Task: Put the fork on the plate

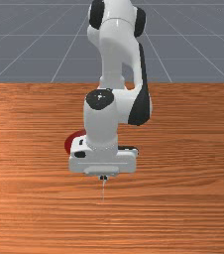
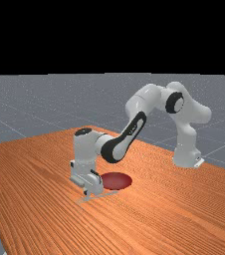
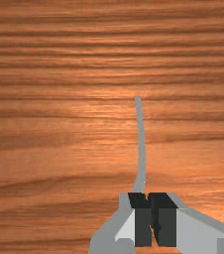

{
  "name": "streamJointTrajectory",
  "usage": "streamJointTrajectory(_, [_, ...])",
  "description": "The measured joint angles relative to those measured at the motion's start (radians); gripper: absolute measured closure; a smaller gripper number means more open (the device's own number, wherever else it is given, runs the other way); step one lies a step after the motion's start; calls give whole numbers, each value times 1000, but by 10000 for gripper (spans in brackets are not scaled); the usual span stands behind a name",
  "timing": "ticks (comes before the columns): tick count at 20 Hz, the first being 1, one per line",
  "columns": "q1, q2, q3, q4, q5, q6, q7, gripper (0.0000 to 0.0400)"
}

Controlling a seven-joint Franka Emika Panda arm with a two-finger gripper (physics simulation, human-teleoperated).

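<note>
Nearest: fork (image 3: 140, 149), off the plate, one end sticking out toward the front view's near side; can't tell if it touches the counter (image 1: 183, 208). End effector (image 1: 103, 178) right behind that end, pointing down, fingers pinched narrow on the fork. Plate (image 2: 118, 181), red, farther back on the counter, to the front view's left, partly hidden by the hand. Arm (image 1: 118, 54) rises beyond.

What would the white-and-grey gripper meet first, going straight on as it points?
Pointing down, the gripper would probably meet the thin grey fork right at its tip, then the orange-brown wooden table; whether it touches the fork is unclear.
</note>
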Motion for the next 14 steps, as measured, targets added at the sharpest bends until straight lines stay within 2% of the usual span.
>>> streamJointTrajectory(4, [43, -1, -12, -5, -23, 5, 37, 386])
streamJointTrajectory(5, [36, 24, -11, 50, -26, -58, 44, 386])
streamJointTrajectory(6, [38, 4, -17, 3, -11, -3, 68, 386])
streamJointTrajectory(11, [-44, 16, -14, 24, -6, -12, -38, 386])
streamJointTrajectory(14, [-47, 16, -20, 20, -12, -8, -43, 386])
